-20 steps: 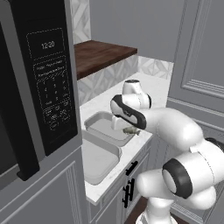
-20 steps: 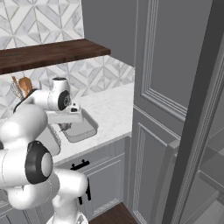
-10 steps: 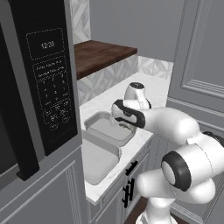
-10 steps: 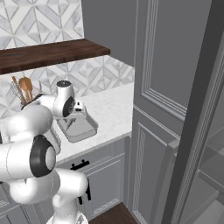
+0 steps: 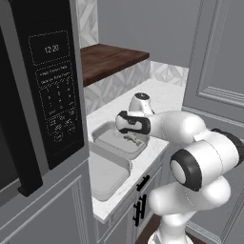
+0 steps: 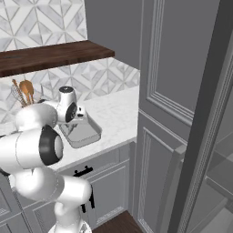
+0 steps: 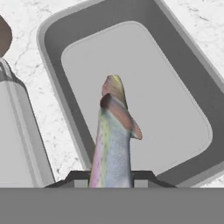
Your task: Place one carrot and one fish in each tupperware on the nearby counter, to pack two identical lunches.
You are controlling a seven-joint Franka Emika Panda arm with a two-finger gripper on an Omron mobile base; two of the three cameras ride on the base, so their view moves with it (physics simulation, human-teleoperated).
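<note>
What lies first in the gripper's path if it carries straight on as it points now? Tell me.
The gripper, shut on the fish, points at the tupperware; its bare floor probably comes first, though the fish's tip would touch before the fingers.

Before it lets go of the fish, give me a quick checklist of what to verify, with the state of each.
1. Gripper shut on the fish: ok.
2. Fish hangs over the far tupperware, not the counter: ok.
3. Floor of that tupperware bare under the fish: ok.
4. Fish low enough for a gentle drop: cannot tell.
5. Near tupperware stands apart from the drop spot: ok.
6. Carrot already packed: no.
</note>
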